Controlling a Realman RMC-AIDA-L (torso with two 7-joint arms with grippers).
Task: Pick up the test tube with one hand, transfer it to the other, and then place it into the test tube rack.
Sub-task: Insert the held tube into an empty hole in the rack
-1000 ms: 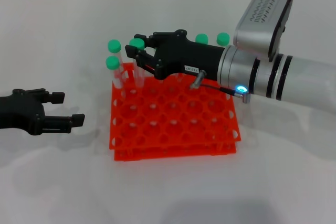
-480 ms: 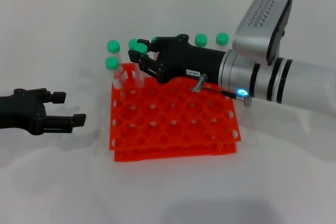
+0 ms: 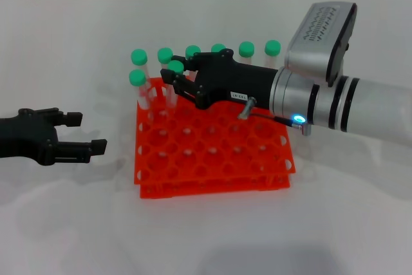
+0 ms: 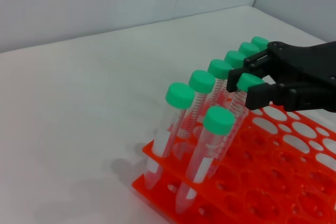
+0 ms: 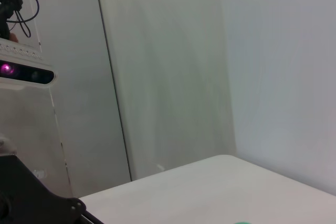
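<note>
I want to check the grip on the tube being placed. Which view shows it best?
The left wrist view: the right gripper pinches the tube just under its green cap, above the rack. The head view shows it smaller, partly hidden by the gripper. The right wrist view misses it.

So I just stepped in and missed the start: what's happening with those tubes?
The right claw is over the orange test tube rack, closed on a green-capped test tube standing in the second row, in front of the back row of tubes. The left claw hovers open and empty above the table beside the rack.
</note>
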